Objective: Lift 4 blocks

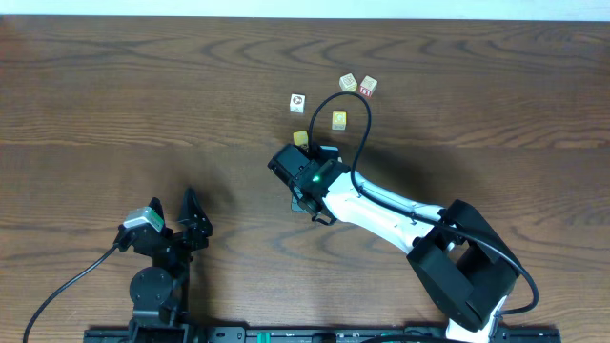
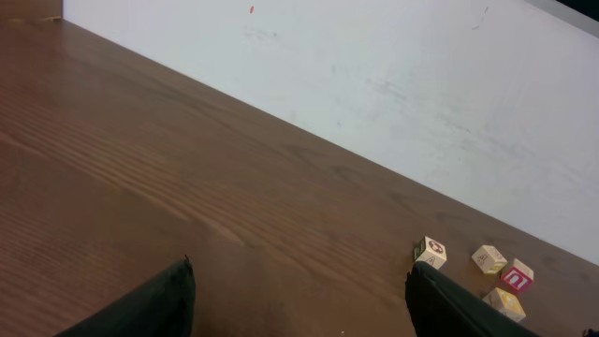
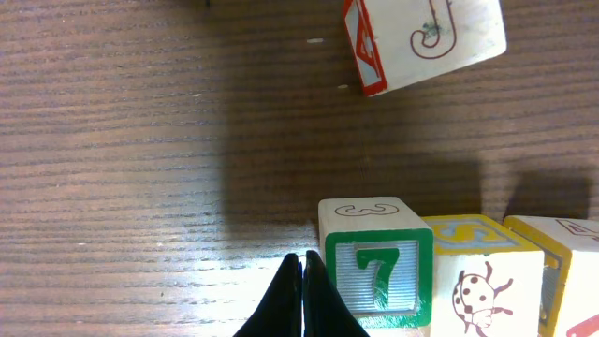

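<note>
Right wrist: right fingers pressed together, empty, just beside green "7" block. Left fingers spread, idle. Block likely light, rigid, smooth wood; pinch opposite flat faces.

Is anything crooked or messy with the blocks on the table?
Yes. In the right wrist view the red-edged white block sits twisted, apart from the row with the green 7 block. Nothing looks broken or spilled.
</note>
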Motion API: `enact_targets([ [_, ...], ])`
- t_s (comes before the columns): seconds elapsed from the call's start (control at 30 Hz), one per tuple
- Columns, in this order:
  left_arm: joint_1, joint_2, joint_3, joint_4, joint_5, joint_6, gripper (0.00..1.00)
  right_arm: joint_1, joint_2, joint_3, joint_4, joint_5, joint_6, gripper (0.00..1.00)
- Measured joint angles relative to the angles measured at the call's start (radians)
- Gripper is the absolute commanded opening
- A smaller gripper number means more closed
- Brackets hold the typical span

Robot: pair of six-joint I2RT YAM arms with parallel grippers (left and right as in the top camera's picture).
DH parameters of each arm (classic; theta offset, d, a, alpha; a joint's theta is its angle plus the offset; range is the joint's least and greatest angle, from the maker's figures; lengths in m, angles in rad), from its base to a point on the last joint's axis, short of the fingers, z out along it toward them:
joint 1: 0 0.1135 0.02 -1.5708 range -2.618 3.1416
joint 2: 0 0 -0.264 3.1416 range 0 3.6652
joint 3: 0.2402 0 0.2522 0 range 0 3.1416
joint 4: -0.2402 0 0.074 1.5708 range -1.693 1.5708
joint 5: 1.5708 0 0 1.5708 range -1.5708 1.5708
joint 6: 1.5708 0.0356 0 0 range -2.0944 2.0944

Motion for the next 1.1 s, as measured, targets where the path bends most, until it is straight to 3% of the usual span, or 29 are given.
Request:
enact_targets([
  [1.1,0.000,0.000,0.000,0.000,0.000,0.000,0.73,0.045,0.000,0.000,-0.061,0.083,0.121,0.01],
])
